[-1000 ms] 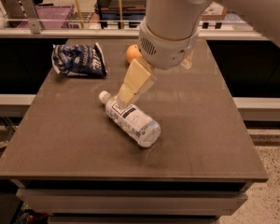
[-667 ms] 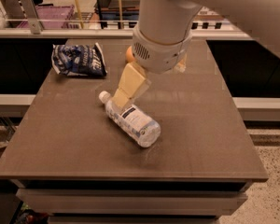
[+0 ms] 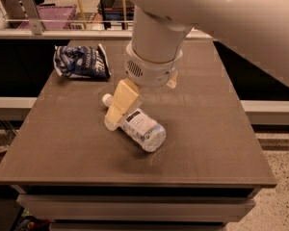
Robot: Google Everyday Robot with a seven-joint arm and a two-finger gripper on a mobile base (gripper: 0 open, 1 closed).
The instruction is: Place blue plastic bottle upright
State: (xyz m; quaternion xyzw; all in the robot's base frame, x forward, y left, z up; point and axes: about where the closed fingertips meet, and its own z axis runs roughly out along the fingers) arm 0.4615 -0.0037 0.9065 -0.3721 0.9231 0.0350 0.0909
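The blue plastic bottle (image 3: 142, 128) lies on its side near the middle of the brown table (image 3: 207, 143). It is clear with a white label, and its white cap (image 3: 107, 99) points to the back left. My gripper (image 3: 135, 106) hangs right over the bottle's neck end, open. One tan finger (image 3: 119, 106) reaches down in front of the neck and shoulder. The other finger (image 3: 172, 82) shows only as a small tan piece behind the wrist. The bottle's neck is partly hidden by the near finger.
A dark blue-and-white snack bag (image 3: 82, 61) lies at the table's back left. A rail and shelves (image 3: 62, 30) run behind the table. My large white arm (image 3: 221, 18) fills the upper right of the view.
My gripper has dropped lower and come toward the bottle's neck end, so the near finger now overlaps the neck. The bottle has not moved.
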